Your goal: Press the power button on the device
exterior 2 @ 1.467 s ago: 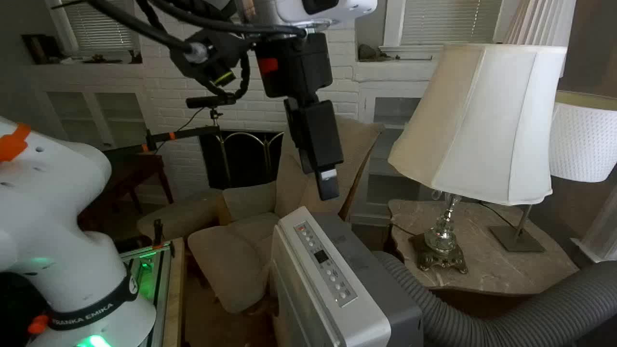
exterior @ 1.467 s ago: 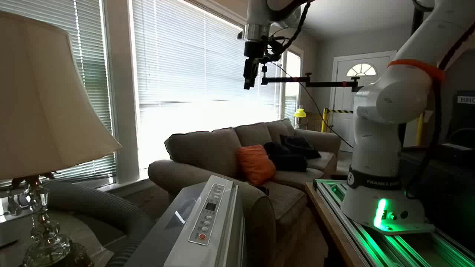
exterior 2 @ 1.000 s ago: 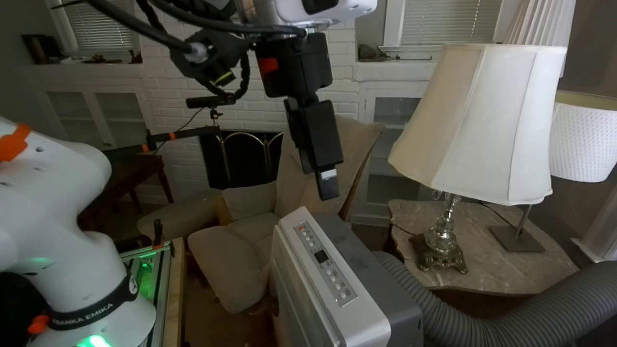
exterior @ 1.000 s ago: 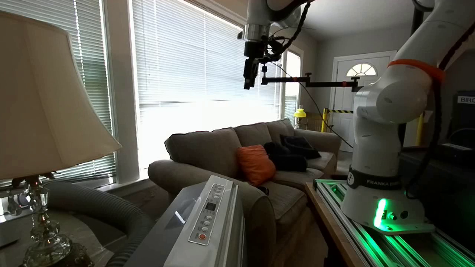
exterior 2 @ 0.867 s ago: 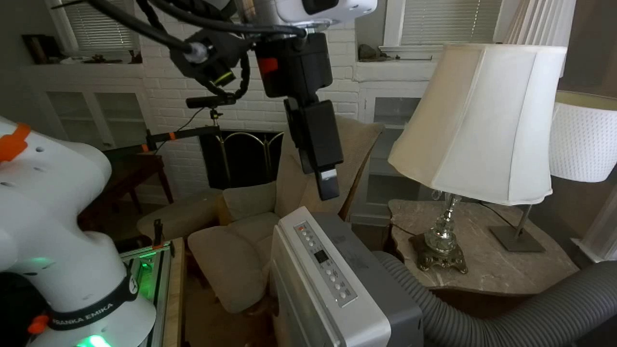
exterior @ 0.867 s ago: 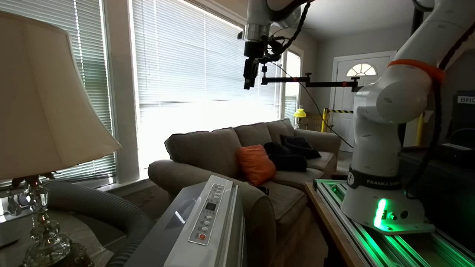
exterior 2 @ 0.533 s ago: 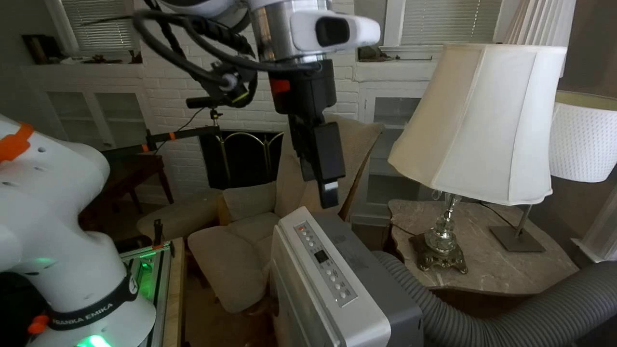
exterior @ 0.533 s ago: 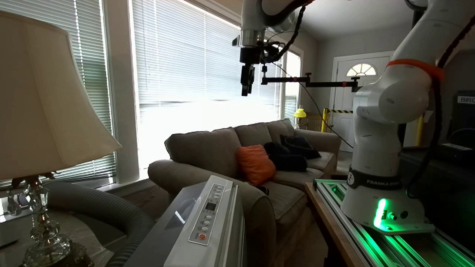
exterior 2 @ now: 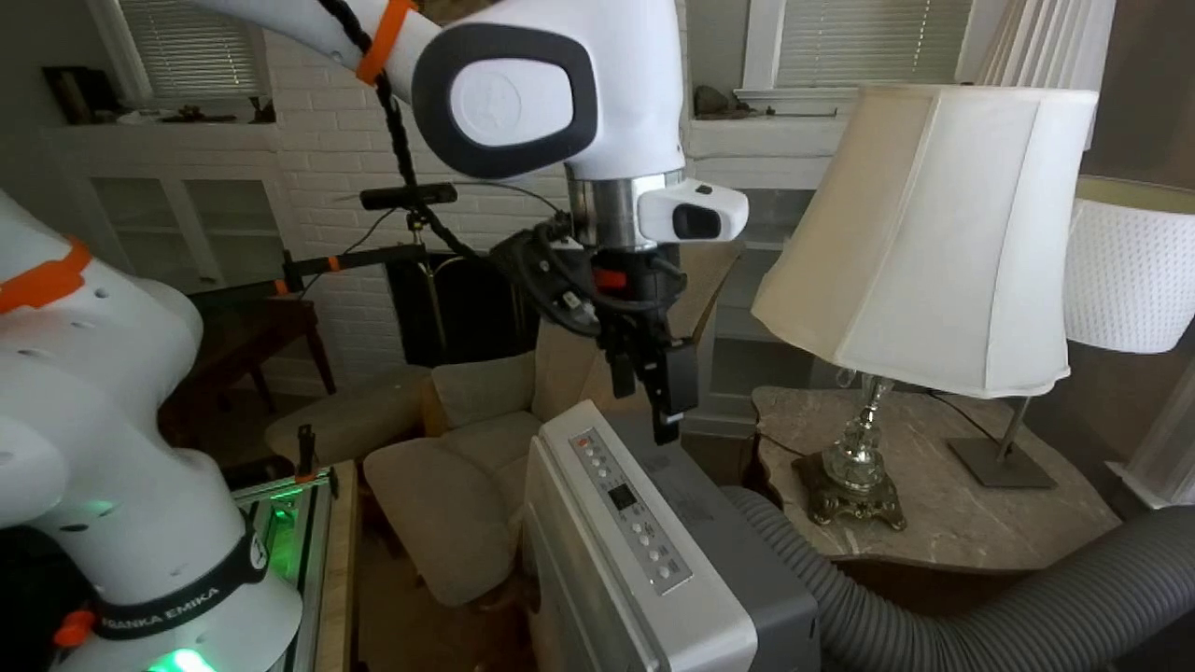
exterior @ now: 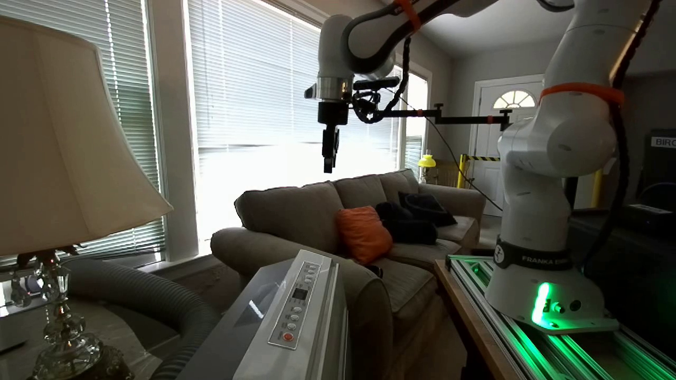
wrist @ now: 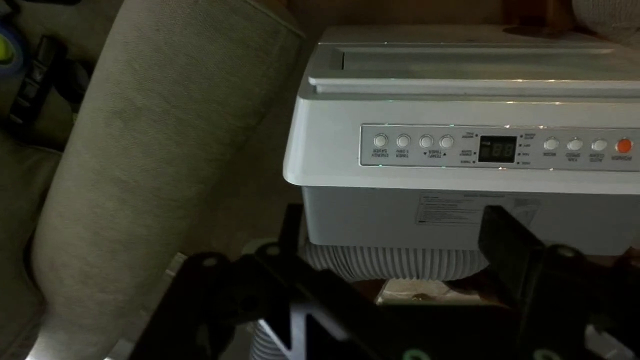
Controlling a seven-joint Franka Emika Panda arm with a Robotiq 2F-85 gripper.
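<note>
Gripper point(wrist: 393, 216) lowered toward device point(wrist: 462, 175), jaws wide, empty; power button point(wrist: 624, 145) 2-to-3 o'clock of it in wrist view, press likely pending.

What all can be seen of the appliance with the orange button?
The appliance looks plastic, white on top, grey behind. Its panel holds seven white buttons, one orange button marked POWER and a dark display. It stands upright beside the sofa arm; a ribbed hose shows behind, any join is hidden. The pincer hangs above, not touching it.
</note>
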